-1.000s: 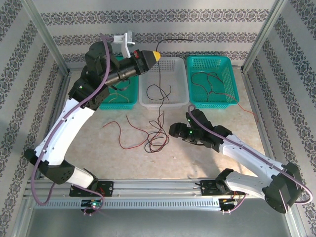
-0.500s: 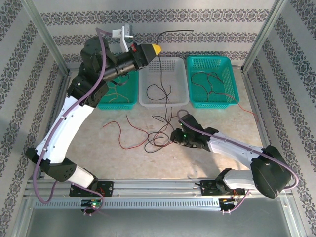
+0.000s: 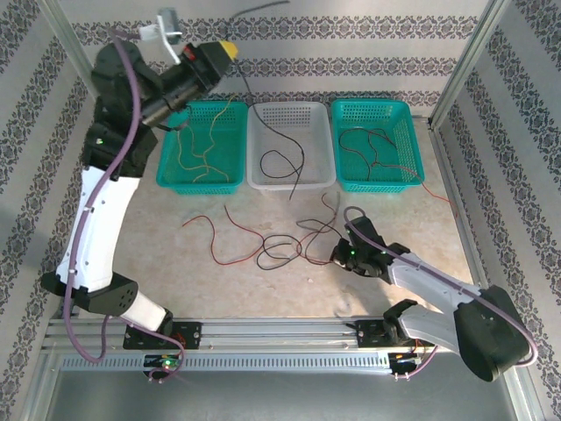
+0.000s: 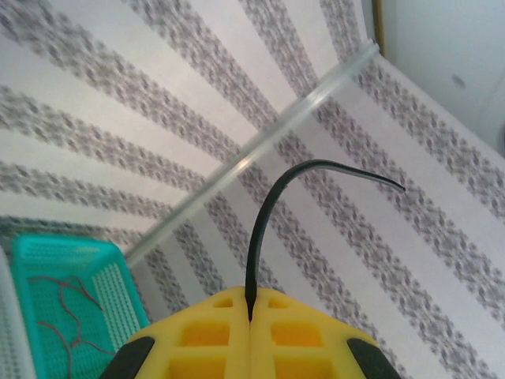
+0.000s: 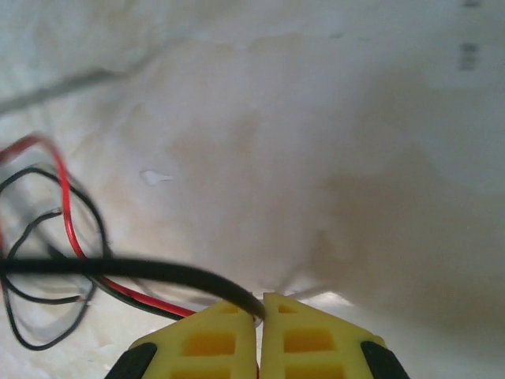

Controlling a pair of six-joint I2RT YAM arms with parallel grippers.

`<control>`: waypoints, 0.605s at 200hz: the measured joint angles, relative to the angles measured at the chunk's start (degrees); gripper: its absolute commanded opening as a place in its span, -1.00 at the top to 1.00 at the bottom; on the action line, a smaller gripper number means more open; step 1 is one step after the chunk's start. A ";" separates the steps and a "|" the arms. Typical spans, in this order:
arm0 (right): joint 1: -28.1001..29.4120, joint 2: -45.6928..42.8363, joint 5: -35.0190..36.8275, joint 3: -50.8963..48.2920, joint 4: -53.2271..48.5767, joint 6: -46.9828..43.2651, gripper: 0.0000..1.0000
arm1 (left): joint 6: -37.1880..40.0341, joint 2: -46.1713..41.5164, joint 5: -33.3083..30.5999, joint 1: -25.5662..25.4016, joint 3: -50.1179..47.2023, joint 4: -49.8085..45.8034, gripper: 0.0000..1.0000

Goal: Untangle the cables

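- Your right gripper (image 3: 337, 254) sits low on the bench (image 3: 456, 237), nearest the arm bases. Its yellow fingers (image 5: 213, 339) are pressed together and pinch a black cable (image 5: 118, 268) right at their tips.
- In the right wrist view, a red cable (image 5: 69, 213) crosses under that black one, with thinner black loops just beside it on the left.
- Just left of that gripper lies the tangle (image 3: 282, 248): black and red cables looped over each other on the bench. A loose red strand trails further left.
- Behind the tangle, three baskets stand in a row, touching side by side.
- The left teal basket (image 3: 200, 187) holds yellow cables (image 3: 206, 145).
- The white basket (image 3: 292, 184) has a black strand curling through it and out over its near rim toward the tangle.
- The right teal basket (image 3: 379, 187) holds dark cables (image 3: 372, 145), and one red end hangs over its right side.
- Your left gripper (image 3: 230, 46) is raised high by the far wall, above the left basket. Its fingers (image 4: 205, 339) are closed tight on a black cable (image 4: 268, 213), whose free end arcs up past the tips.
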 measured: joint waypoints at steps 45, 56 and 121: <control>-3.15 -8.68 -1.57 -1.64 -5.07 -0.98 0.10 | -0.39 1.38 -1.73 3.48 2.69 -1.73 1.00; -3.15 -10.88 -1.86 -0.55 -7.43 -1.73 0.01 | -1.44 1.79 -1.09 3.50 0.52 0.50 1.00; -2.21 -18.05 -1.42 14.23 -21.42 -5.25 -0.20 | -5.09 16.00 -0.13 3.54 -1.20 8.81 1.00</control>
